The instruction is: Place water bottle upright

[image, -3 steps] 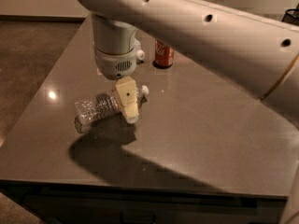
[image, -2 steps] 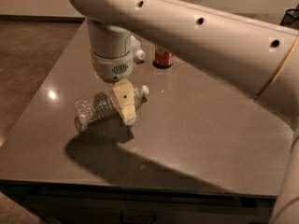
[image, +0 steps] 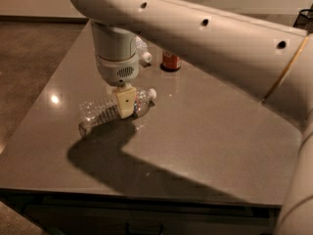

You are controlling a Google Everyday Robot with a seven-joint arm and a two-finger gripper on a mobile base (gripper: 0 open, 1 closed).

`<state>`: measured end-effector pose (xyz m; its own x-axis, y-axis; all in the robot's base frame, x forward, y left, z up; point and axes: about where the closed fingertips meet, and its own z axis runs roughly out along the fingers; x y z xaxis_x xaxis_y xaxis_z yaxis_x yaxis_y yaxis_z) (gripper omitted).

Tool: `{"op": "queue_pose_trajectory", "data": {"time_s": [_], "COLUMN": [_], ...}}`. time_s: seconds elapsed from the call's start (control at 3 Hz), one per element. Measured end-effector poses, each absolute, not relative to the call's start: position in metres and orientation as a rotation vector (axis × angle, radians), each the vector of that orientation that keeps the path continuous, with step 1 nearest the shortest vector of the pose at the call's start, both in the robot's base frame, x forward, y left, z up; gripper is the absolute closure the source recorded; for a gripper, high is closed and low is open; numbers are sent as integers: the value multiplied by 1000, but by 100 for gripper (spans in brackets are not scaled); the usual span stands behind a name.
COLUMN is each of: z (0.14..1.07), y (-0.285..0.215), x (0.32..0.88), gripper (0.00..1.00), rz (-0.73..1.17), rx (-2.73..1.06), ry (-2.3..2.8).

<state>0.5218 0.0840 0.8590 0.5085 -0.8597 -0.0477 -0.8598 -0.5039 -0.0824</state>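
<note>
The water bottle (image: 100, 110) is clear and ribbed with a white cap. It lies on its side on the grey table (image: 205, 146), cap pointing right and slightly away, base toward the left front. My gripper (image: 125, 105) hangs from the wrist straight down over the bottle's middle, near the label band. A cream part of the gripper sits in front of the bottle and hides part of it. The bottle rests on the table.
An orange-red can (image: 171, 61) stands at the back of the table. A second bottle with a white cap (image: 144, 53) lies behind my wrist, mostly hidden. My arm spans the upper right. The table's front edge (image: 146, 195) and left edge are close.
My gripper has shifted slightly left along the bottle, from near its neck toward its middle. The bottle still lies on its side in about the same place.
</note>
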Motion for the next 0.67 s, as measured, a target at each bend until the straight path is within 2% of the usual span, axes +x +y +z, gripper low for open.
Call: {"op": "queue_pose_trajectory", "data": {"time_s": [0.33, 0.67], "z": [873, 899], "y": [77, 60], "x": [528, 546], "gripper": [87, 100], "rz": [-31, -96], "rx": [-2622, -2569], "ry": [1502, 1444]}}
